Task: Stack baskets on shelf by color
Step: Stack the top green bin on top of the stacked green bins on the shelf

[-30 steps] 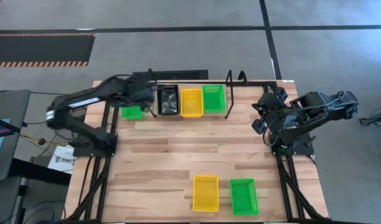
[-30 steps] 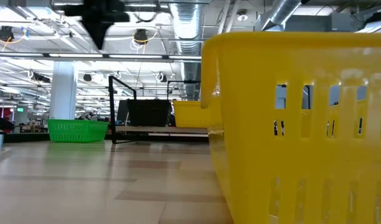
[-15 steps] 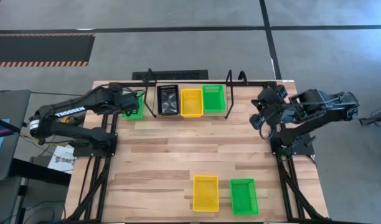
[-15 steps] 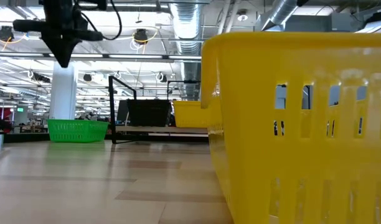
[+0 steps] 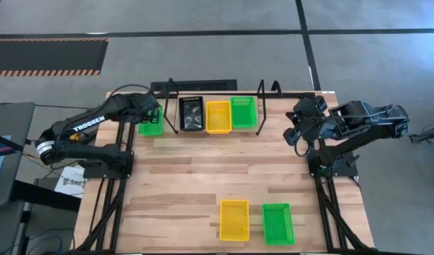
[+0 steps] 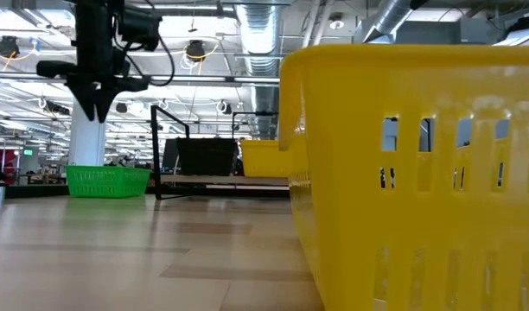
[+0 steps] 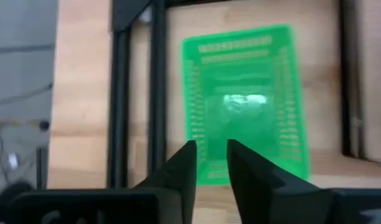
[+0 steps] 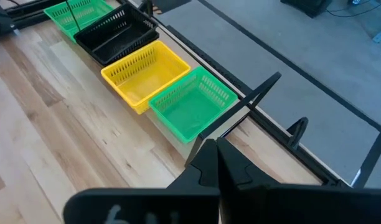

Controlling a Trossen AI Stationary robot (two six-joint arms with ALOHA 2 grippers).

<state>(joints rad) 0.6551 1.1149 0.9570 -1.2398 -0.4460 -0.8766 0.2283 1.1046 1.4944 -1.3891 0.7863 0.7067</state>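
A bright green basket (image 5: 150,126) (image 7: 243,106) stands on its base on the tabletop at the far left, just outside the shelf's (image 5: 260,106) left end. My left gripper (image 7: 210,155) (image 6: 98,111) hangs above this basket, pointing steeply down, open by a narrow gap and touching nothing. A black basket (image 5: 191,113), a yellow basket (image 5: 218,116) and a green basket (image 5: 243,112) stand side by side on the shelf. Another yellow basket (image 5: 235,219) and green basket (image 5: 277,223) sit at the near edge. My right gripper (image 8: 216,149) (image 5: 295,131) waits shut, raised at the table's right side.
Black frame rods (image 7: 119,93) run along the table's left edge beside the far-left green basket. The shelf's upright loop (image 6: 165,130) stands just right of it. Bare wood (image 5: 203,170) lies between the shelf and the near baskets. The near yellow basket (image 6: 420,173) fills much of the low view.
My left gripper has shifted slightly toward the table's left edge and come down, and now hangs over the far-left green basket. The baskets have not moved.
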